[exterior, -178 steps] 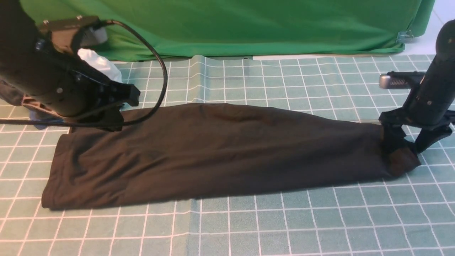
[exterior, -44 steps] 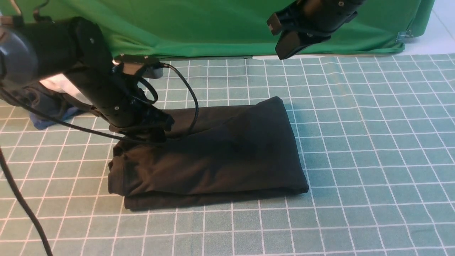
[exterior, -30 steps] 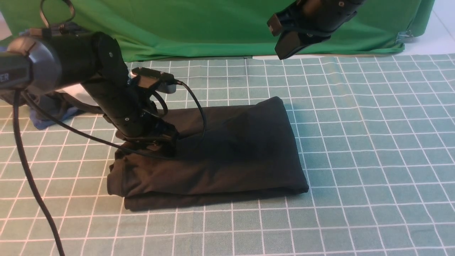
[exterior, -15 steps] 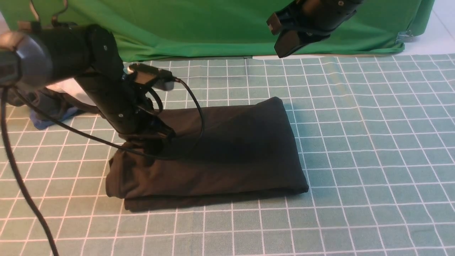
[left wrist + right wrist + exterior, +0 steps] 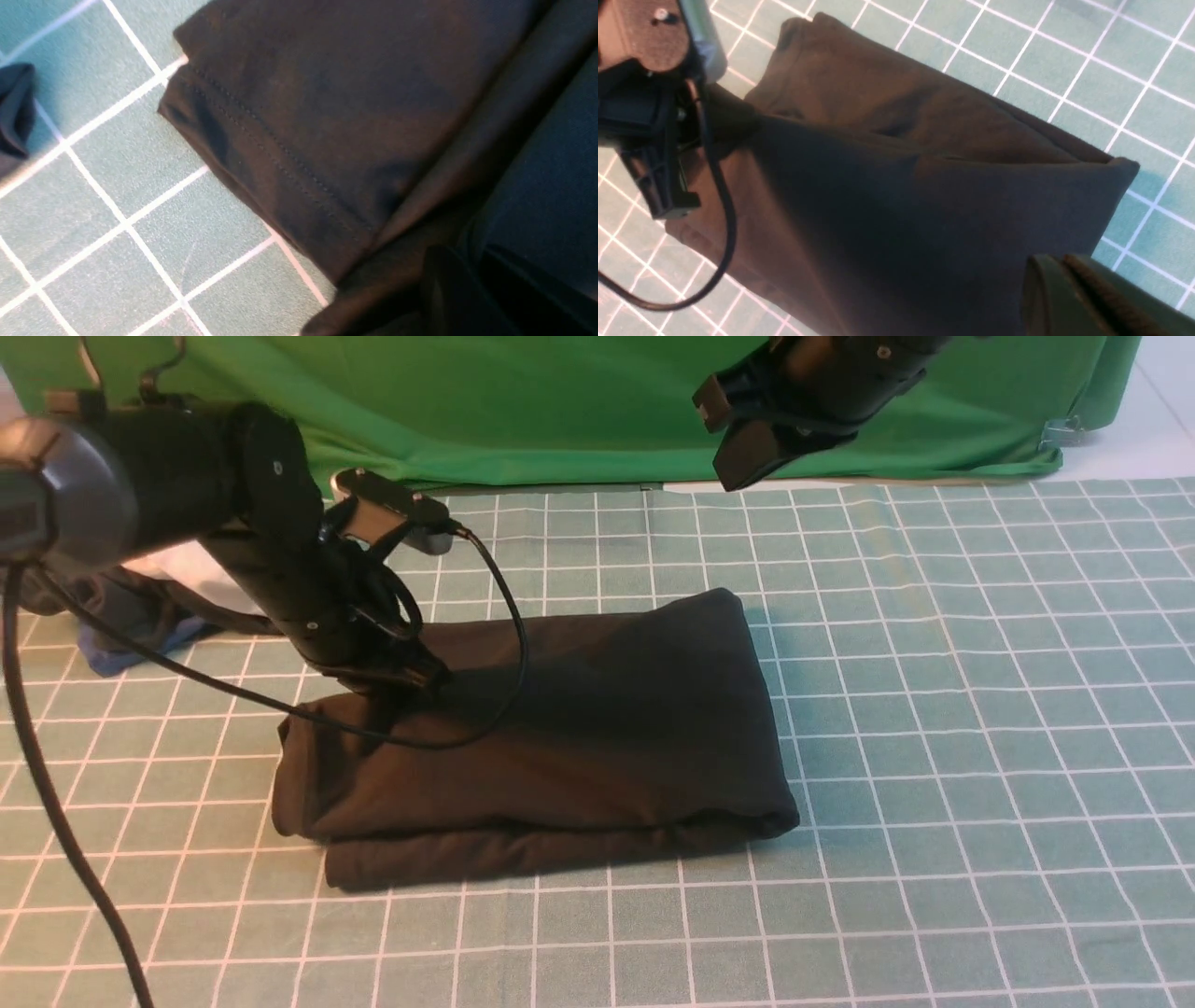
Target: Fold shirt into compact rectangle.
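At the ten-o'clock corner of the shirt (image 5: 597, 728), the left gripper (image 5: 397, 689) has its jaws pinched together on the top layer, and the bulk runs away toward four o'clock. The folded shirt lies mid-way across the checked mat (image 5: 934, 709), long axis nine to three. Left is clearly the nearer arm; the right gripper (image 5: 747, 446) hangs high at one o'clock, jaws together, empty. No print, label or lettering shows on the cloth.

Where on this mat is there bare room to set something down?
Free: the mat right of the shirt, and the near strip before it. Crowded: far left, with the left arm, cable and clothes bundle.
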Tool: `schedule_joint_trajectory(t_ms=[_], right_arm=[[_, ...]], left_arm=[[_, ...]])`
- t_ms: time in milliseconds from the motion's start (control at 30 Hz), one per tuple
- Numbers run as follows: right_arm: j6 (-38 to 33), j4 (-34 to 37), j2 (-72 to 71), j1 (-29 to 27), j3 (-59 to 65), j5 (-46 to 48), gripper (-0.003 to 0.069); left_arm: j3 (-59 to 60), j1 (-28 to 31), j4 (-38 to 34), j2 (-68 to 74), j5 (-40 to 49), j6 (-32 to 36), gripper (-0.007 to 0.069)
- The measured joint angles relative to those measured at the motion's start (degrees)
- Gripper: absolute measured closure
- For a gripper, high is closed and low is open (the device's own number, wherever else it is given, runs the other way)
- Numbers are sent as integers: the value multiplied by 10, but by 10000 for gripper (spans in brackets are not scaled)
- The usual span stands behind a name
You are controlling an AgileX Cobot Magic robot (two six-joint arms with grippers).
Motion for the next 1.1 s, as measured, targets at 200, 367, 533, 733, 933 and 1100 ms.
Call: schedule_joint_trajectory(t_ms=[200,367,533,733,933,1100], right_arm=[[0,0,4,0,7,-2,629],[1,-36,6,0,7,13,629],[35,-113,9,0,7,16,629],[50,-125,9,1,42,14,641],[13,-12,10,12,179,-18,641],[-7,23,11,23,247,-60,640]], left_arm=[[0,0,34,0,-34,-40,493],[-1,0,86,-18,-36,-134,284],[-5,0,44,-60,-28,-202,272],[20,0,-148,-94,-5,-114,563],[124,0,-183,-82,-53,-98,615],[154,0,-187,-62,-65,-98,613]])
